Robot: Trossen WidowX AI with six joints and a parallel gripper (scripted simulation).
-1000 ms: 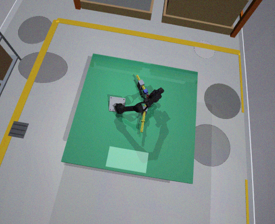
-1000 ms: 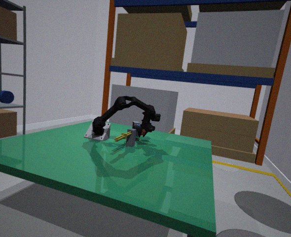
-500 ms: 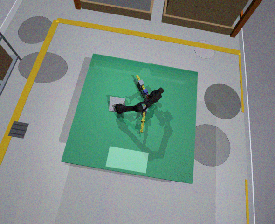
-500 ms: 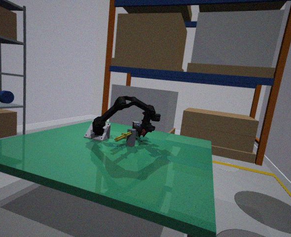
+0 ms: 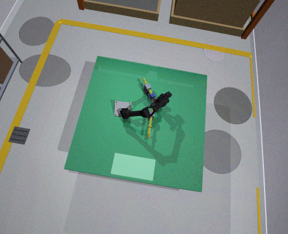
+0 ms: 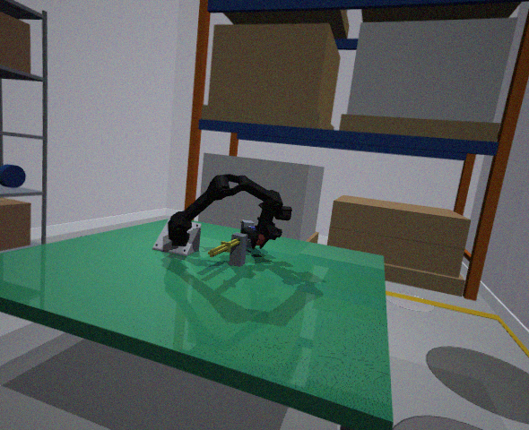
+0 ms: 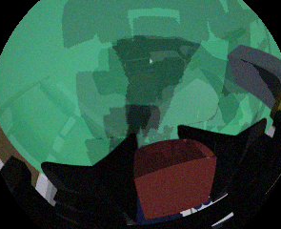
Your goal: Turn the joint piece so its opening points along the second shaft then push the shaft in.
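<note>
The red joint piece (image 5: 154, 100) (image 6: 260, 240) (image 7: 175, 183) is between the fingers of my gripper (image 7: 157, 134), which is shut on it. Its hollow opening does not show in the wrist view; whether it lines up with the second shaft I cannot tell. A blue hinge part (image 5: 152, 95) joins it to the first yellow shaft (image 5: 144, 80), held in a grey block (image 5: 147, 86) (image 6: 247, 224). The second yellow shaft (image 5: 149, 128) (image 6: 219, 248) (image 7: 280, 107) runs through its own grey block (image 5: 152, 114) (image 6: 238, 252) (image 7: 254, 72). The arm hides part of the space between them.
The arm's pale base plate (image 5: 118, 104) (image 6: 189, 245) stands on the green table (image 5: 96, 151) (image 6: 301, 370) left of the shafts. The arm arches over the second shaft's block. Shelves with boxes (image 6: 273, 73) stand beyond the table.
</note>
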